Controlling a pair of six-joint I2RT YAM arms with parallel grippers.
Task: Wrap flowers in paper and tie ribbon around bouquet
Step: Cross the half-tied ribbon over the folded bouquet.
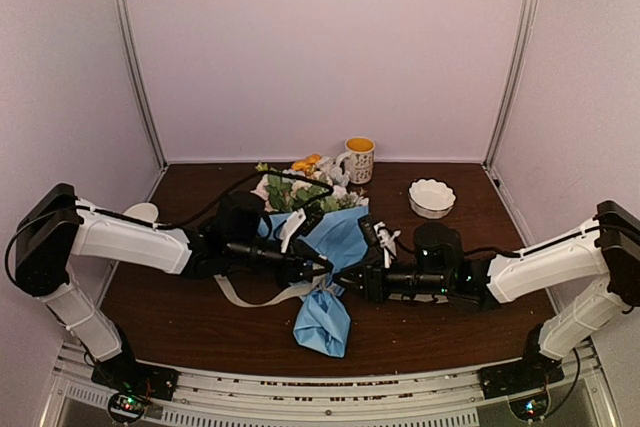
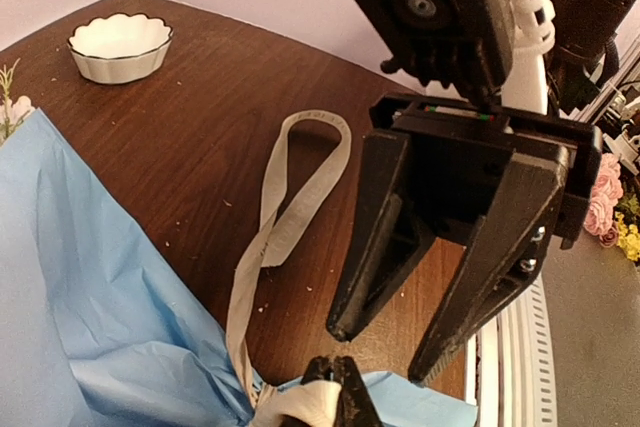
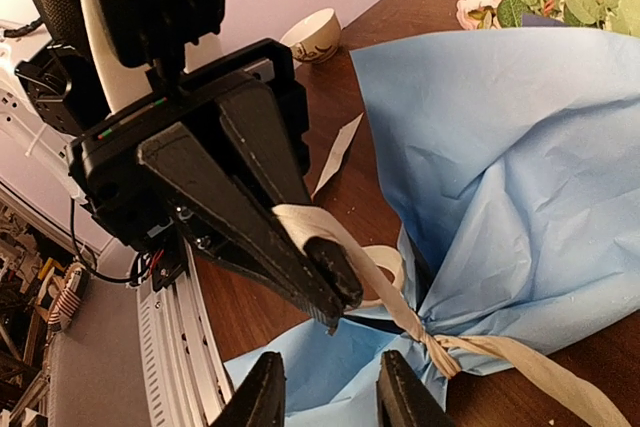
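Dark table (image 1: 180,332), left gripper (image 3: 335,292) tight on ribbon (image 2: 290,197), right gripper (image 2: 380,352) ajar and empty, flowers (image 1: 297,192) plainly visible above paper (image 3: 500,147).

Both arms stretch inward and meet at the neck of the bouquet (image 1: 338,239). The left end effector (image 3: 338,295) pinches the ribbon (image 3: 500,352) there. The right end effector (image 2: 383,352) faces it, jaws apart.

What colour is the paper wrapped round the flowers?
Light blue. The paper shows best in the right wrist view, gathered by the cream ribbon.
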